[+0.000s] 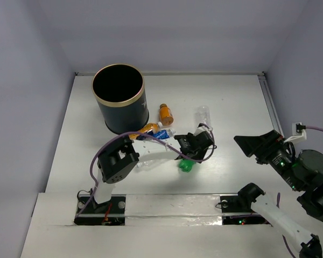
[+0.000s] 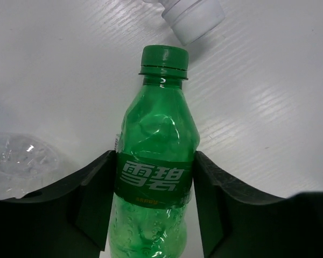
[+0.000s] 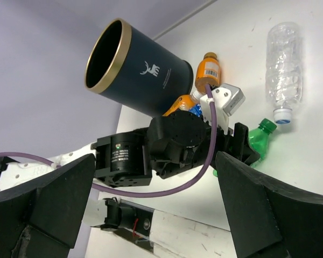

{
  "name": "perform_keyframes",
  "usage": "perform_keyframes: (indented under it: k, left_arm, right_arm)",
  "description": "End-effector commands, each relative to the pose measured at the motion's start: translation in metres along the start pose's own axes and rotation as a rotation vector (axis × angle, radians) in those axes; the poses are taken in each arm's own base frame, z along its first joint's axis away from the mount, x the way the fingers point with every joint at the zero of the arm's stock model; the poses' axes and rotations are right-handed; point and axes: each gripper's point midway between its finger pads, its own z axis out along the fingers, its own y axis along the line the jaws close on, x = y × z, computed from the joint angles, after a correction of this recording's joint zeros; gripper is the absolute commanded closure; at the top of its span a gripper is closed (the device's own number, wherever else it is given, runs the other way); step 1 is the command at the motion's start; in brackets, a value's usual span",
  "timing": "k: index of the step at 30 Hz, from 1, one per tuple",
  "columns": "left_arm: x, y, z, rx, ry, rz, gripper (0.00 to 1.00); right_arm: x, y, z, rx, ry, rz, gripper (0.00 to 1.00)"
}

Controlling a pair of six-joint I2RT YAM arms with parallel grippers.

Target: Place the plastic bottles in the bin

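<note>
My left gripper (image 1: pixel 189 156) is shut on the green bottle (image 1: pixel 185 166), its fingers (image 2: pixel 94 199) pressing both sides of the label (image 2: pixel 153 180), low over the table. A clear bottle (image 1: pixel 203 115) lies beyond it, its white cap (image 2: pixel 194 19) near the green cap. An orange bottle (image 1: pixel 166 113) lies by the bin (image 1: pixel 118 105); another orange one (image 1: pixel 148 128) and a blue-labelled one (image 1: pixel 162 134) lie in front of it. A crumpled clear bottle (image 2: pixel 16 164) lies to the left. My right gripper (image 1: pixel 246 142) is open and empty, raised at the right. No red-capped bottle shows.
The left arm's elbow (image 1: pixel 117 161) and its purple cable (image 1: pixel 151 137) arch over the bottles in front of the bin. A raised rail (image 1: pixel 269 102) runs along the table's right edge. Grey walls close in the back and sides.
</note>
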Motion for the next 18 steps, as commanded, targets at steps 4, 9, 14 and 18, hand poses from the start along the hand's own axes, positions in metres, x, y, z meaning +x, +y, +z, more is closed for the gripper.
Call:
perform_keyframes:
  k: [4,9,14,18]
  left_arm:
    - [-0.018,-0.010,-0.019,0.057,-0.046,-0.026,0.66]
    - [-0.065,-0.013,-0.078,0.116,-0.164,-0.066,0.70]
    - [-0.140,0.024,-0.170,0.179,-0.373,-0.191,0.70]
    - [-0.202,0.084,-0.237,0.181,-0.569,-0.305,0.70]
  right_arm:
    - [-0.020,0.000,-0.006,0.051,-0.056,-0.022,0.03]
    - [-0.017,-0.003,0.000,0.077,-0.042,-0.039,0.09]
    - [-0.010,-0.005,0.015,0.089,-0.001,-0.077,0.21]
    - [0.004,-0.007,0.036,0.091,0.056,-0.108,0.57]
